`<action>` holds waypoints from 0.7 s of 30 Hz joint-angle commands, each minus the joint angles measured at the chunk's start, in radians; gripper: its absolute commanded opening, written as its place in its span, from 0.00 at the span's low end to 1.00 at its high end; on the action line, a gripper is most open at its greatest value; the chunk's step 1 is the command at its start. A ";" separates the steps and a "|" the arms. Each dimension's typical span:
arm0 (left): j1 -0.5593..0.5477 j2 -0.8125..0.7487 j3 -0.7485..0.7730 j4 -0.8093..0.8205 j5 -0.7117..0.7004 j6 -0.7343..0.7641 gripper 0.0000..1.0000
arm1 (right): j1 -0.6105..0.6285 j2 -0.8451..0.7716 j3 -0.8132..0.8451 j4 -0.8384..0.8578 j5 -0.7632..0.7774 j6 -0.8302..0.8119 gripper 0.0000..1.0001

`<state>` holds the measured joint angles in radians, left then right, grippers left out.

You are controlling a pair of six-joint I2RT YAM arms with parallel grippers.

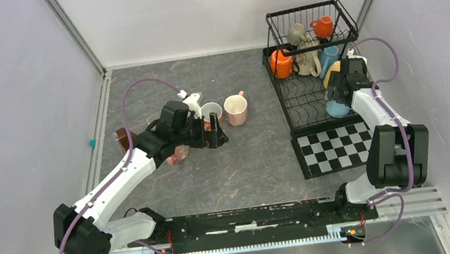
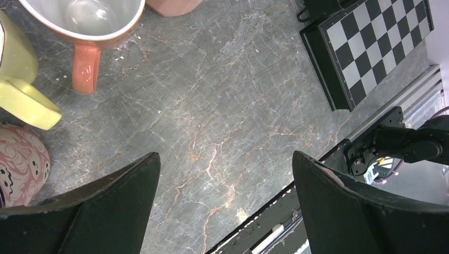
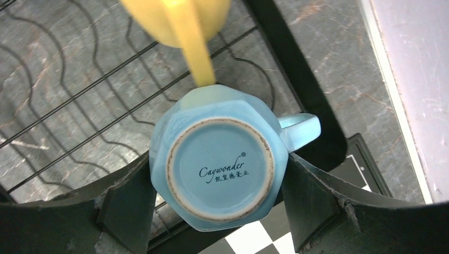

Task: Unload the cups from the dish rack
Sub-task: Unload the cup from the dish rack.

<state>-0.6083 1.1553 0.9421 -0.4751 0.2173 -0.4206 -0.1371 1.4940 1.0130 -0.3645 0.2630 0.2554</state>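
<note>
The black wire dish rack (image 1: 288,101) stands at the back right. It holds two orange cups (image 1: 280,63), a grey-olive cup (image 1: 296,33), a cream cup (image 1: 308,58), a light blue cup (image 1: 328,56) and a yellow cup (image 1: 332,73). My right gripper (image 1: 341,94) is shut on an upside-down light blue cup (image 3: 219,169) at the front of the lower tier; its fingers (image 3: 312,201) press both sides. My left gripper (image 2: 226,156) is open and empty above the table, beside an orange cup (image 2: 84,21), a yellow cup (image 2: 21,79) and a patterned pink cup (image 2: 21,164).
A pink cup (image 1: 236,109) stands mid-table next to a white-lined cup (image 1: 211,110). The black-and-white checkered mat (image 1: 335,147) lies in front of the rack. A flat brown object (image 1: 123,138) lies left of the left arm. Walls enclose the table.
</note>
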 commanded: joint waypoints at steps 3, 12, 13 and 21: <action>-0.003 0.005 0.004 0.037 0.020 0.049 1.00 | 0.088 -0.055 0.086 0.040 0.001 -0.034 0.24; 0.000 0.006 0.001 0.042 0.020 0.046 1.00 | 0.132 -0.084 0.096 0.032 -0.005 -0.025 0.13; 0.001 0.005 -0.001 0.043 0.019 0.045 1.00 | 0.155 -0.088 0.096 0.033 -0.004 -0.024 0.12; 0.005 0.002 -0.012 0.095 0.062 -0.016 1.00 | 0.183 -0.124 0.092 0.039 -0.038 -0.022 0.10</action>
<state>-0.6079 1.1587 0.9413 -0.4561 0.2230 -0.4213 0.0338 1.4418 1.0454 -0.3843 0.2379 0.2375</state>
